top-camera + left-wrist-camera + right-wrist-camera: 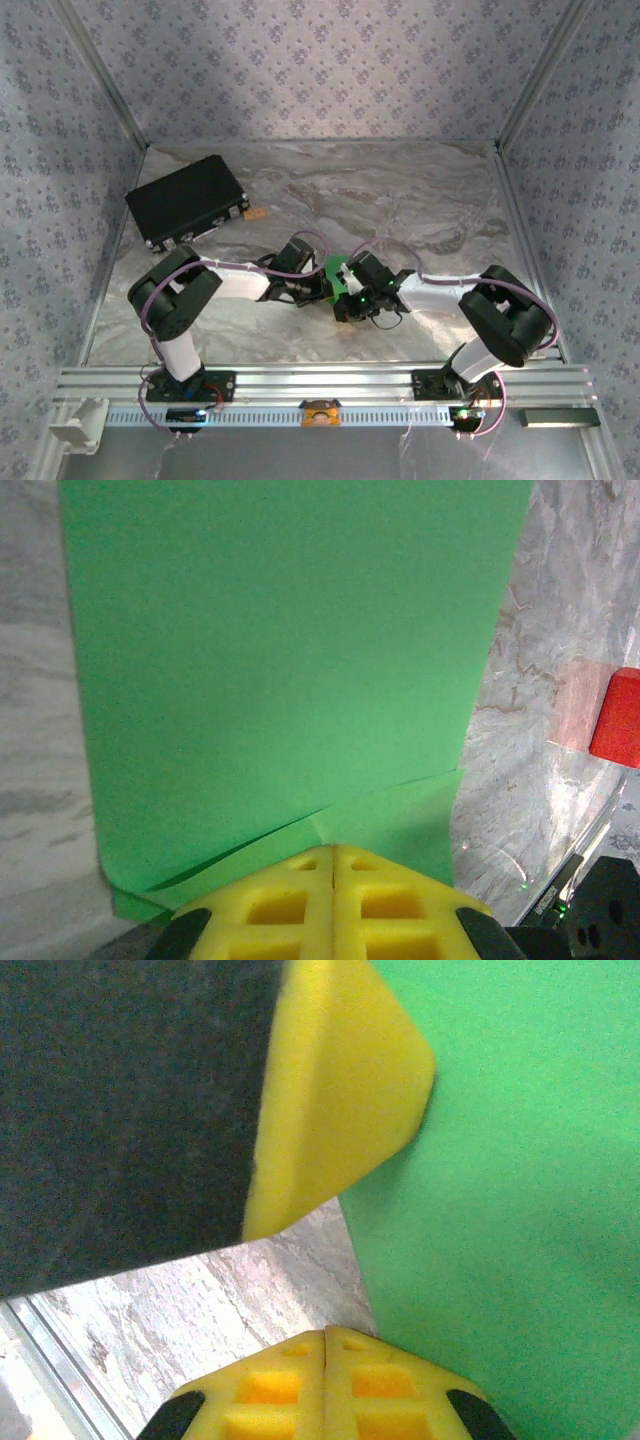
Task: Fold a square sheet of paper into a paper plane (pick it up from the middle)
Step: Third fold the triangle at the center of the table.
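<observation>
The square sheet of paper (335,269) is bright green and lies on the marble table between the two arms, mostly hidden under them from above. In the left wrist view the paper (290,650) shows a folded flap along its near edge. My left gripper (335,848) is shut, its yellow tips touching that fold; I cannot tell whether a layer is pinched. My right gripper (328,1332) is shut too, its tips at the paper's (510,1200) left edge. The left gripper's yellow finger (340,1080) rests against the paper just ahead. From above, the left gripper (320,288) and right gripper (347,300) nearly touch.
A black rectangular case (188,200) sits at the back left with a small orange piece (256,213) beside it. A small red block (618,718) lies right of the paper. An aluminium rail (320,385) runs along the near edge, and patterned walls close in both sides.
</observation>
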Robot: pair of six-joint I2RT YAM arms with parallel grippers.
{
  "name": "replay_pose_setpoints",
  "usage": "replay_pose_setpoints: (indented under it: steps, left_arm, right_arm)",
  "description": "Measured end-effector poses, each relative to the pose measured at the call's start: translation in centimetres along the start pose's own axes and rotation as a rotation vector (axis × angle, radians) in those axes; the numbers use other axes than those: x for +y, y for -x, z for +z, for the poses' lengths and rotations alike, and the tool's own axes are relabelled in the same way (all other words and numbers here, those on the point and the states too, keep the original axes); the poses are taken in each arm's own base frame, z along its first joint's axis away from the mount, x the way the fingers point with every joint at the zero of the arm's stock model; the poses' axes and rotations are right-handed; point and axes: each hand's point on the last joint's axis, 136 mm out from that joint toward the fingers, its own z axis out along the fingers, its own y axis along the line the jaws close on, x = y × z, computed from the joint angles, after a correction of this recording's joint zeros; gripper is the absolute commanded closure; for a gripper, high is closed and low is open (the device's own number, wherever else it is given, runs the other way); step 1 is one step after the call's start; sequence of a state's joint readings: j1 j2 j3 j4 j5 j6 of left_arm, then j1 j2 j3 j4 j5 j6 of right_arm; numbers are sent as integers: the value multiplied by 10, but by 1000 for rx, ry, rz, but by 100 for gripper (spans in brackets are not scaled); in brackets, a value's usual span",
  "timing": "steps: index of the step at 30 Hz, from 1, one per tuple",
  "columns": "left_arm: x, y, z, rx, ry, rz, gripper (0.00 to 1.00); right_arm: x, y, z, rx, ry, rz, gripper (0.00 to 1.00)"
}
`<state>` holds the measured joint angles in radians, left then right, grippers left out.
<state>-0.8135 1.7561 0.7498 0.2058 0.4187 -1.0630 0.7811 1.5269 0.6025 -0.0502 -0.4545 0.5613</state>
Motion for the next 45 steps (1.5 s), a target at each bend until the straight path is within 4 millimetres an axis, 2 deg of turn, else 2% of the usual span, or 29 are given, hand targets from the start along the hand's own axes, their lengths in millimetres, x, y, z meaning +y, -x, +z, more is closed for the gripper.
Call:
replay_pose_setpoints:
  steps: [16,29,32,36,40,45]
  left_arm:
    - [1,0,0,-1,0,-1,100]
    - [2,2,-1,-3,-1,-6,100]
    - [2,2,-1,-3,-1,-6,100]
    - [2,2,-1,-3,-1,-3,100]
    - [2,2,-1,-3,-1,-3,100]
    - [1,2,-1,-3,-2,-2,100]
  right_arm:
    - [-5,-10,-7,-45,77,50,90]
    - [-16,-39,-27,-78,85,127,90]
    - [-7,-31,-41,-121,98,117,91]
    - [7,-5,-55,-181,110,100,92]
    - [6,14,-45,-169,89,125,92]
    - [-4,16,-26,-115,54,157,91]
